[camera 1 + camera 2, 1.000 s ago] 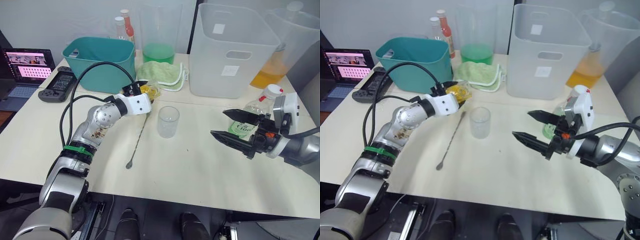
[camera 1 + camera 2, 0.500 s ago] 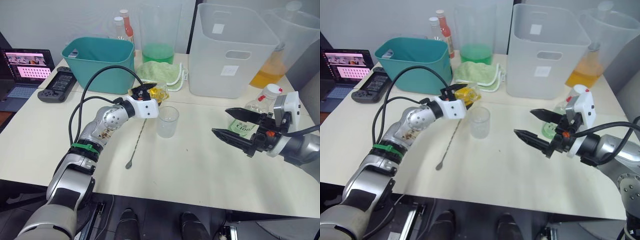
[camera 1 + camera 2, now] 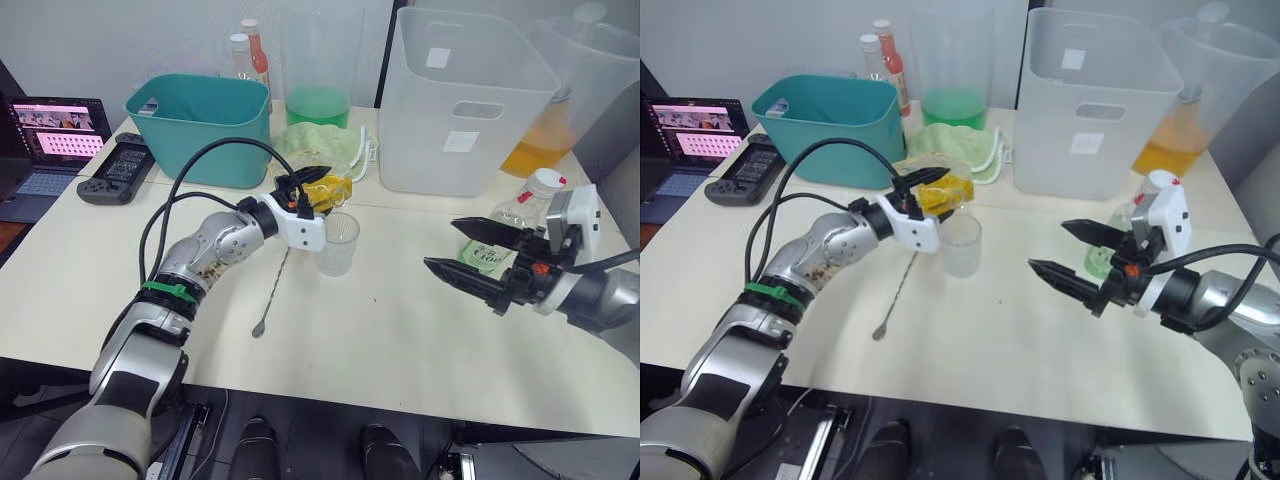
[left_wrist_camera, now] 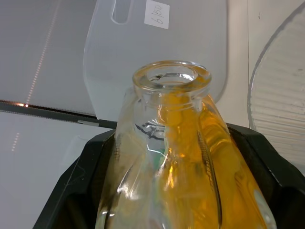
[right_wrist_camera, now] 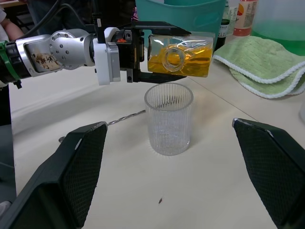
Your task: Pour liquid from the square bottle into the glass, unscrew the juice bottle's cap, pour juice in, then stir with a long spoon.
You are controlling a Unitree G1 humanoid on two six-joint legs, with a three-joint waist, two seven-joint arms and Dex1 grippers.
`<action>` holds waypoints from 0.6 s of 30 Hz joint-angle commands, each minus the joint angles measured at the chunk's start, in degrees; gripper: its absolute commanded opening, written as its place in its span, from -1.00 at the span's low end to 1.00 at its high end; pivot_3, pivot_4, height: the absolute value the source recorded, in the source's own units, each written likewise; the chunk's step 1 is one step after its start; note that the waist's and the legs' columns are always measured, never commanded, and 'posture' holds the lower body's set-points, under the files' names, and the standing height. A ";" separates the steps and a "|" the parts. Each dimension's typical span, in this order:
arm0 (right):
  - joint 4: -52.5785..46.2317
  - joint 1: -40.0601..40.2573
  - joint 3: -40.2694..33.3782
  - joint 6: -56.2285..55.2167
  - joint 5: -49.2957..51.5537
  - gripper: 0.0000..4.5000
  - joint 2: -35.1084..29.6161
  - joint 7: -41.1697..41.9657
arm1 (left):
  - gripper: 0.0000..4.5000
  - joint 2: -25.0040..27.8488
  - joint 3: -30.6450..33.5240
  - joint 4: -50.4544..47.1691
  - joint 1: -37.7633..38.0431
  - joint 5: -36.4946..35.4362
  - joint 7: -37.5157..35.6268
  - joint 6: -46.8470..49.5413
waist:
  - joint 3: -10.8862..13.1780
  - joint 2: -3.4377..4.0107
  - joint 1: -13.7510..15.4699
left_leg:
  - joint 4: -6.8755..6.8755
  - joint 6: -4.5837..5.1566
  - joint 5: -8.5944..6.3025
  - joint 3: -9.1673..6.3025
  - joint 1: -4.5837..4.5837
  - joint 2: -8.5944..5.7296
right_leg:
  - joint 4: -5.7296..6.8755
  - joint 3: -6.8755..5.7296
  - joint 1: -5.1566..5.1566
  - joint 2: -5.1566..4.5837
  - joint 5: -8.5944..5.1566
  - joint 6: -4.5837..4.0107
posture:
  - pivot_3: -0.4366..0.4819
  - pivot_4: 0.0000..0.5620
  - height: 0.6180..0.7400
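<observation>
From our head we see our left gripper [image 3: 318, 190] clamping the square bottle [image 3: 328, 188] on its side, just above the glass [image 3: 338, 243]. Our right gripper [image 3: 468, 254] hangs spread apart and empty, beside the juice bottle [image 3: 510, 226]. In our right wrist view, the bottle's mouth faces us over the glass.

Both head eyes look down over the desk [image 3: 400, 330], the left wrist camera sits close against the square bottle [image 4: 176, 157], the right wrist camera faces the glass [image 5: 168, 119] they share
</observation>
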 commanded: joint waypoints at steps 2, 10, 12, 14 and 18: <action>-1.88 0.21 -1.94 -0.84 0.94 0.99 -0.35 -0.25 | 0.24 1.26 1.51 -1.95 -4.05 0.61 3.94 -1.94 | 0.00 0.00 -0.02 | 0.00 0.00 0.00 0.00 0.00 0.00 | 0.00 0.00 0.00 0.00 0.00 0.00 | -0.05 -0.47 0.89; -2.75 0.71 -1.59 -1.03 1.48 0.99 0.20 -1.33 | 0.24 3.02 -0.23 -1.01 -6.00 6.24 8.78 -2.81 | 0.00 0.00 0.65 | 0.00 -0.03 0.02 0.00 0.00 0.00 | 0.00 0.00 0.00 0.00 0.01 0.01 | -0.05 -0.47 0.89; -2.91 0.77 -1.52 -1.00 1.60 0.99 0.26 -1.56 | 0.24 3.38 -0.90 -0.57 -6.57 7.67 10.02 -3.33 | 0.00 0.00 0.78 | 0.00 -0.04 0.02 0.00 0.00 0.00 | 0.00 0.00 -0.01 0.00 0.01 0.01 | -0.05 -0.47 0.89; -2.94 0.82 -1.59 -0.98 1.72 0.99 0.22 -1.70 | 0.24 3.62 -1.50 0.03 -7.08 8.75 11.26 -3.66 | 0.00 0.00 0.95 | 0.00 -0.05 0.03 0.01 0.00 0.00 | 0.00 0.00 0.00 0.00 0.01 0.01 | -0.05 -0.47 0.89; -2.76 1.17 -2.11 -1.04 1.79 0.99 0.05 -1.58 | 0.24 3.64 -2.11 1.36 -7.85 9.64 12.89 -3.79 | 0.00 0.00 1.05 | 0.00 -0.08 0.05 0.02 0.00 0.00 | 0.00 0.00 0.00 0.00 0.01 0.01 | -0.05 -0.47 0.89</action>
